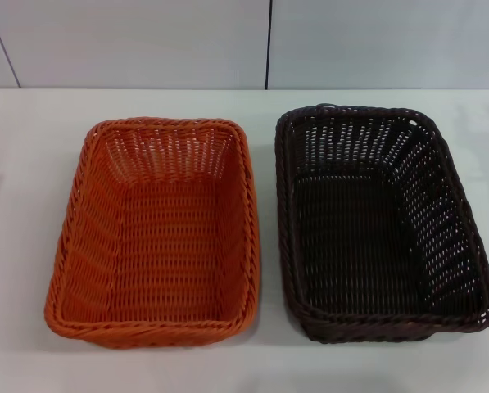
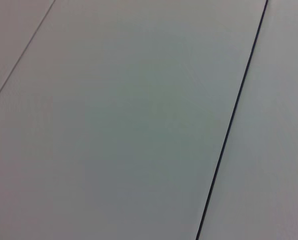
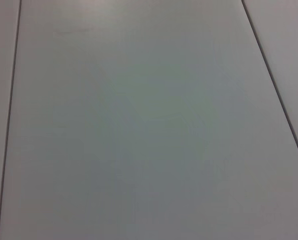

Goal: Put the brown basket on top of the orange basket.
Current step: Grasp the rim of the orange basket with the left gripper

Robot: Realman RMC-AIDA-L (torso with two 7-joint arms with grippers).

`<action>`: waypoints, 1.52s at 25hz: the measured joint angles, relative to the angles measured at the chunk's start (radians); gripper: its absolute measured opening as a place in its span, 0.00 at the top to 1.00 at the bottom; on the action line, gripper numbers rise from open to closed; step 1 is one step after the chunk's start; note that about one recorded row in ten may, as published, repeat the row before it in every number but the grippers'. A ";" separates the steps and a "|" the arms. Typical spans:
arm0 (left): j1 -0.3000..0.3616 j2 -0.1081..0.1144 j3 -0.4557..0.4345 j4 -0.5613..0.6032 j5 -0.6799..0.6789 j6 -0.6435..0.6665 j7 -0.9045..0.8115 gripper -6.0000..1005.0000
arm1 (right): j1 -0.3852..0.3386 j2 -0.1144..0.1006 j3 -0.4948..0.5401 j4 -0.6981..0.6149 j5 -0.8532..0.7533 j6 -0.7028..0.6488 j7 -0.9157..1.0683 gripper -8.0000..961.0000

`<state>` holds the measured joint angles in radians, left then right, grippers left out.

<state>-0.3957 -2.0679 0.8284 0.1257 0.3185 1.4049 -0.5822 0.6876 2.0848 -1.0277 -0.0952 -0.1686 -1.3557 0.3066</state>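
The orange basket (image 1: pixel 158 233) stands on the white table on the left in the head view, empty, its long side running away from me. The brown basket (image 1: pixel 379 225) stands right beside it on the right, also empty and upright, with a narrow strip of table between their rims. Neither gripper nor arm shows in the head view. The two wrist views show only pale wall panels with thin dark seams, no basket and no fingers.
The white table (image 1: pixel 269 368) runs past both baskets on every side. A pale panelled wall (image 1: pixel 146 41) with a dark vertical seam (image 1: pixel 269 41) rises behind the table's far edge.
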 joint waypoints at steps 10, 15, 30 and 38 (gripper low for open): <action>-0.002 0.001 0.005 -0.007 0.001 -0.009 0.017 0.18 | 0.004 -0.002 0.000 0.000 0.000 0.002 0.003 0.49; 0.001 0.003 0.005 -0.008 0.005 -0.002 0.006 0.18 | 0.004 -0.002 -0.001 -0.001 0.000 0.000 0.004 0.49; 0.039 0.076 0.145 0.318 0.258 -0.383 -0.442 0.19 | -0.034 -0.002 0.000 0.004 0.000 0.002 0.092 0.49; 0.024 0.194 0.259 0.651 0.829 -0.594 -1.098 0.20 | -0.065 -0.002 0.002 0.005 0.000 0.004 0.092 0.49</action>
<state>-0.3720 -1.8740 1.0874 0.7771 1.1479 0.8109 -1.6797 0.6222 2.0825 -1.0256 -0.0904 -0.1687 -1.3513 0.3988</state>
